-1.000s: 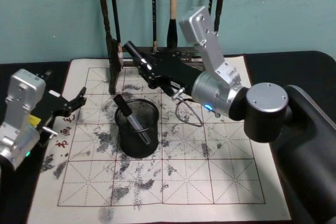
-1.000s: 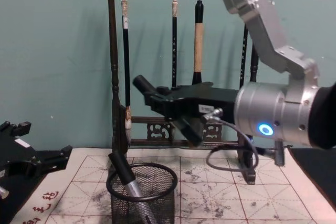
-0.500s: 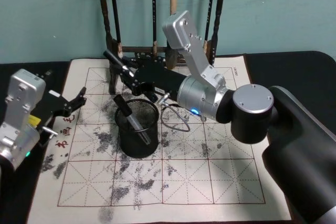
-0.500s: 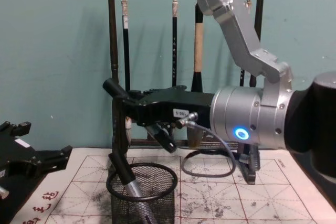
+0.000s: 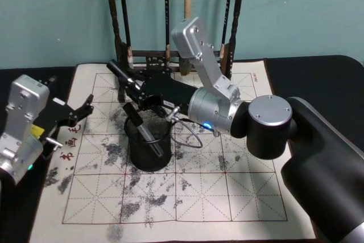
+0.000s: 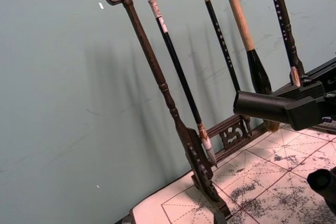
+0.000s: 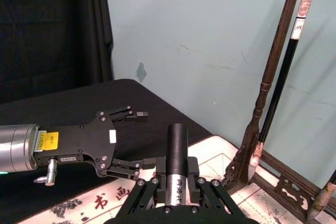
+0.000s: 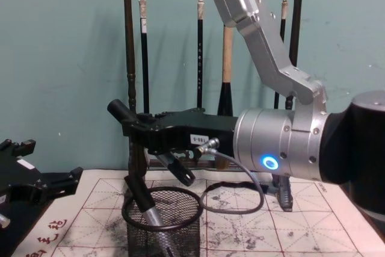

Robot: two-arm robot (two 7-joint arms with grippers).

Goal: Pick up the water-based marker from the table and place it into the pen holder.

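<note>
R arm stretched level, right pincer (image 5: 129, 86) clamped on marker (image 8: 122, 113) above pen holder (image 5: 149, 143); left pincer (image 5: 85, 108) apart.

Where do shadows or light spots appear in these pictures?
Chest view: brush rack throws soft shadows on the teal wall; a blue light glows on the right arm. Head view: the same light shines near the pen holder. Left wrist view: faint rack shadows on the wall.

Beside the pen holder (image 5: 149, 143) of matt black wire mesh, cream cloth (image 5: 227, 186) is lying rough with grey ink stains. Behind it, the dark carved wooden rack (image 8: 129, 82) is showing a dull sheen.
</note>
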